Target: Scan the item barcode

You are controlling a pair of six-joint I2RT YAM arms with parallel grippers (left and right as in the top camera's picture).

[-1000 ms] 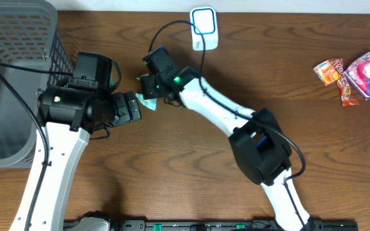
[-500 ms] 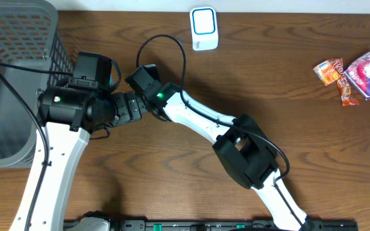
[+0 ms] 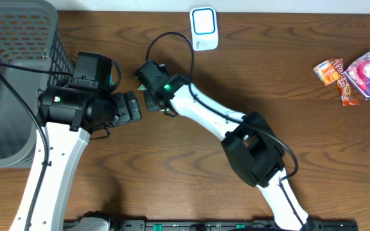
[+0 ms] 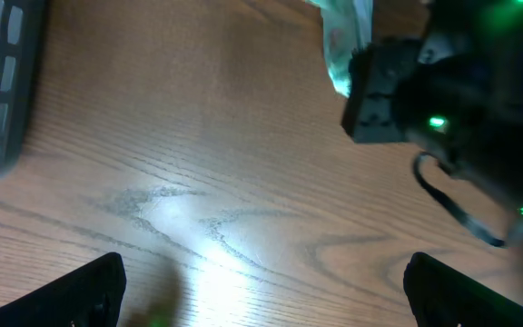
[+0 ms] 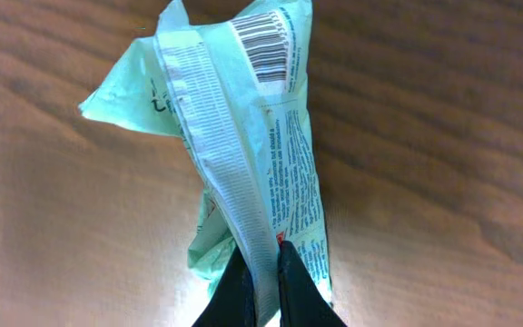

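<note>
The item is a pale green snack packet (image 5: 243, 136) with its barcode (image 5: 266, 41) at the far end, facing the right wrist camera. My right gripper (image 5: 263, 259) is shut on the packet's white ribbed seam, pinching it between both fingertips. In the overhead view the right gripper (image 3: 148, 83) sits left of centre, just beyond my left gripper (image 3: 132, 106). The left wrist view shows the packet (image 4: 343, 45) hanging from the right gripper's black body (image 4: 398, 77). My left gripper (image 4: 261, 291) stands wide open over bare wood, holding nothing. A white scanner (image 3: 204, 27) lies at the table's far edge.
A grey mesh basket (image 3: 11, 77) fills the left end of the table. Three snack packs, one pink (image 3: 367, 72), one orange and one red-orange, lie at the far right. The right arm's black cable (image 3: 172, 40) loops toward the scanner.
My right gripper has closed onto the packet's seam. It swung in toward the left gripper, then drew back a little toward the scanner. The left arm has not moved.
</note>
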